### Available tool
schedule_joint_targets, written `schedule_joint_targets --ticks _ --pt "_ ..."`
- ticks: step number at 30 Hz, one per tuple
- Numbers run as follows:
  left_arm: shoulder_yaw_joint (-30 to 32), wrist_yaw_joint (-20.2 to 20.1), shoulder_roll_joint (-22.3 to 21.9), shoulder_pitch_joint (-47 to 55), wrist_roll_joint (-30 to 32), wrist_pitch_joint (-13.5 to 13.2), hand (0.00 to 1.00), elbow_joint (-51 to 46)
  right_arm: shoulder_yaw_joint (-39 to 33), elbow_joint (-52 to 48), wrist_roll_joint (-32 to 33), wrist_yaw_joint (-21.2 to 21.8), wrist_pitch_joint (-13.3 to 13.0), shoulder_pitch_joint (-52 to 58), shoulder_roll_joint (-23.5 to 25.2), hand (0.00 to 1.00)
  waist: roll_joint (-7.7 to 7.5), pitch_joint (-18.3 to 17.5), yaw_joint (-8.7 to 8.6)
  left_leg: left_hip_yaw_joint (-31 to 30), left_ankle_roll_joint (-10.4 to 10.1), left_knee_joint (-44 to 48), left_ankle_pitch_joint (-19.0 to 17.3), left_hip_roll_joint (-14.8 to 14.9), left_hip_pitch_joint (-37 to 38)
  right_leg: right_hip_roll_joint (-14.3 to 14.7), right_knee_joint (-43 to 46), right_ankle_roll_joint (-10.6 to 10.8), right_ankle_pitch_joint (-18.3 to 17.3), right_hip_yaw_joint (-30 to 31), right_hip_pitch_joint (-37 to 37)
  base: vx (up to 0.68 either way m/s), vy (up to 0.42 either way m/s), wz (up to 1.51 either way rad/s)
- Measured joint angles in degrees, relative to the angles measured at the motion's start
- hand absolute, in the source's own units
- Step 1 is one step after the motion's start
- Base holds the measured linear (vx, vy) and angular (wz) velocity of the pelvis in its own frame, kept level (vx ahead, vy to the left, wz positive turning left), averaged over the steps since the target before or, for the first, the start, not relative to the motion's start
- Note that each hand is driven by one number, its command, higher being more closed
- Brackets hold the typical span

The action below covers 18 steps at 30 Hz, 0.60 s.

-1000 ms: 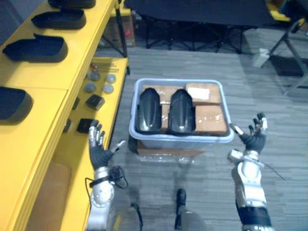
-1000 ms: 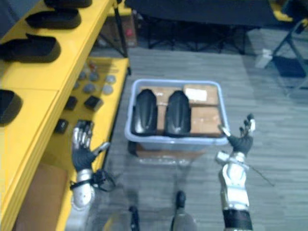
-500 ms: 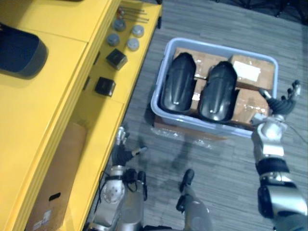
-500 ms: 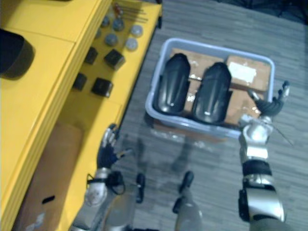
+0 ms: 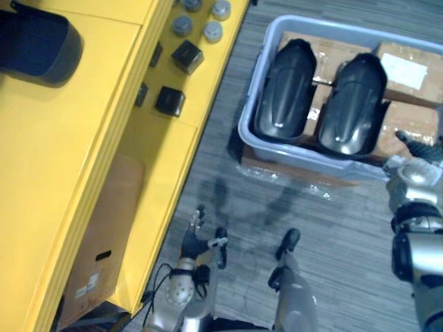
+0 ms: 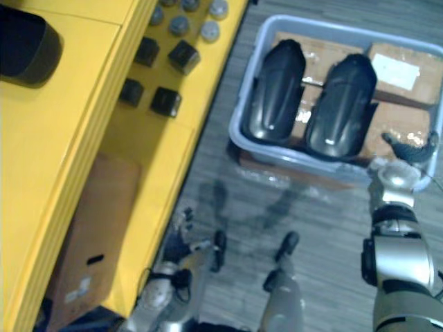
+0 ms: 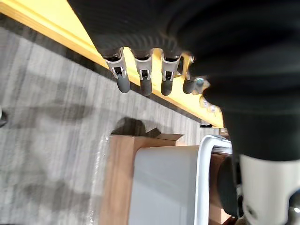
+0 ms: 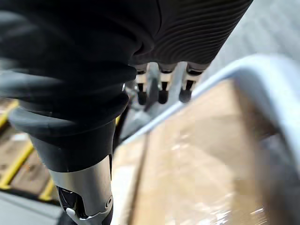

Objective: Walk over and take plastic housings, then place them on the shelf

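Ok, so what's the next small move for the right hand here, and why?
Likely ease the right hand left within the grey bin onto the nearer black housing. Both hands are open and empty. The right hand hovers at the bin's near right corner, just short of that housing, while the left hand hangs low by the yellow shelf.
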Motion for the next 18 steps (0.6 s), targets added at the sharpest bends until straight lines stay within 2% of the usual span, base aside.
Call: schedule_joint_targets --ticks 4,10,15,18 --pt "-1.07 0.96 -0.25 0.0 -0.03 0.0 0.0 0.29 -1.55 1.52 -0.01 2.27 1.44 -2.32 -0.52 0.0 0.01 0.0 0.01 0.0 -0.01 0.01 0.12 -0.01 -0.73 -0.01 0.0 0.17 0.16 -0.03 -0.8 0.01 -0.003 0.01" --pt "-2.65 1.7 -1.78 -0.01 -0.11 -0.02 0.0 1.29 -0.79 3.8 -0.24 4.43 1.64 -5.18 -0.52 0.0 0.4 0.08 0.26 -0.35 0.02 -0.38 0.23 -0.31 -0.96 -0.17 0.01 0.5 0.41 -0.29 -1.05 0.03 -0.002 0.03" --pt "-3.03 1.77 -2.23 -0.02 -0.14 -0.77 0.0 2.55 1.65 4.6 -1.44 6.28 1.4 -6.38 -2.38 0.0 0.64 0.06 1.61 -0.55 -0.03 -1.04 0.83 -0.55 -2.09 -0.37 0.24 0.21 0.14 -0.59 -2.43 0.0 -0.005 0.02" --pt "-3.14 1.95 -2.39 -0.1 -0.14 -1.69 0.0 2.59 2.52 5.04 -2.84 5.34 0.92 -7.64 -2.83 0.0 1.75 0.6 1.65 -1.13 -0.02 -0.95 1.07 -0.65 -2.63 -0.39 0.75 0.18 0.13 -0.87 -2.76 0.0 -0.005 0.09"
